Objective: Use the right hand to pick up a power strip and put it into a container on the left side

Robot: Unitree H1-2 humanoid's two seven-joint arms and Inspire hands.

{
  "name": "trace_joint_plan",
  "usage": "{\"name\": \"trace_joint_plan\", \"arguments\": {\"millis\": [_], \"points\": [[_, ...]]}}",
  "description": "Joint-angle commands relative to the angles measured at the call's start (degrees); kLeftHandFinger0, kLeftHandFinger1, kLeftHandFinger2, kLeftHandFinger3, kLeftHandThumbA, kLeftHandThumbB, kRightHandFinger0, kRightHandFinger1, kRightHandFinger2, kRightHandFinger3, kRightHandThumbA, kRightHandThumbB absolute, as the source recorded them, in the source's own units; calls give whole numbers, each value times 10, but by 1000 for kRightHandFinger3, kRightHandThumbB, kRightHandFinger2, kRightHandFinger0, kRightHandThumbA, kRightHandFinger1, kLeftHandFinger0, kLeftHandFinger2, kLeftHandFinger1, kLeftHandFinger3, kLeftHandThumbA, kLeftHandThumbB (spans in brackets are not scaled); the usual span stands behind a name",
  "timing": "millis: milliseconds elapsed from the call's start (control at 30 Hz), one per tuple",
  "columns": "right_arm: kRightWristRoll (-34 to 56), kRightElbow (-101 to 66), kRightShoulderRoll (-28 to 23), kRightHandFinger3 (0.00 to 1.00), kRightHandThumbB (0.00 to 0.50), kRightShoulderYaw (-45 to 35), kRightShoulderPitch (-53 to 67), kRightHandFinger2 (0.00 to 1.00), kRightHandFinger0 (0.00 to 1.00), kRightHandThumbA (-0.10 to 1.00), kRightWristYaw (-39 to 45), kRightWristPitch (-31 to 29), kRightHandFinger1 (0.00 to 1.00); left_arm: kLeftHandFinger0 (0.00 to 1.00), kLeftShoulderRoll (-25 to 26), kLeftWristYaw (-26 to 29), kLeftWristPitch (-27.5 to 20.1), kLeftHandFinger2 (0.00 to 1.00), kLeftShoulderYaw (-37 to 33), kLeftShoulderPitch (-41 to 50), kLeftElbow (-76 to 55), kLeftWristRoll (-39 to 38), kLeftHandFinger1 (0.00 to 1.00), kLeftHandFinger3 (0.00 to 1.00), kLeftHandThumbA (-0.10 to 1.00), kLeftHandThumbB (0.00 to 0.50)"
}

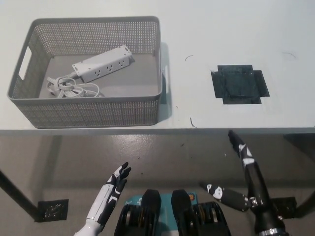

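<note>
Power strip (102, 64) lying inside grey container (158, 54) at tabletop (206, 39) left, coiled cord (69, 87) beside it, so placement looks done. Right hand (243, 167) empty with fingers spread, low off the tabletop's front edge; left hand (117, 181) also released, resting low at lower left. Best just to park the right arm clear of the container rim, no re-grasp needed by the look of it.

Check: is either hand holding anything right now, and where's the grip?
Nothing held. Black right hand and white left hand are open below the table edge.
</note>
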Motion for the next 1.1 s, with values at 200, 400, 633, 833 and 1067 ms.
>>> {"name": "trace_joint_plan", "arguments": {"millis": [200, 400, 633, 833, 1067], "points": [[93, 83, -19, 1000, 54, -19, -33, 1000, 1000, 1000, 28, 42, 1000, 1000, 2, 3, -23, 1000, -2, -11, -21, -8, 1000, 1000, 1000, 124], [121, 84, -24, 1000, 19, -9, -48, 1000, 1000, 1000, 57, 108, 1000, 1000, 3, 16, -23, 1000, -1, -13, -23, 1, 1000, 1000, 1000, 136], [122, 79, -27, 1000, 10, 1, -54, 1000, 1000, 1000, 59, 125, 1000, 1000, 6, 22, -23, 1000, 6, -21, -21, 1, 1000, 1000, 1000, 156], [109, 72, -32, 1000, 0, 12, -57, 1000, 1000, 1000, 53, 129, 1000, 1000, 7, 25, -23, 1000, 20, -32, -11, -10, 1000, 1000, 1000, 174], [113, 73, -35, 1000, 0, 17, -60, 1000, 1000, 1000, 51, 118, 1000, 1000, 8, 40, -23, 1000, 34, -43, -3, -7, 1000, 1000, 1000, 176]]}}
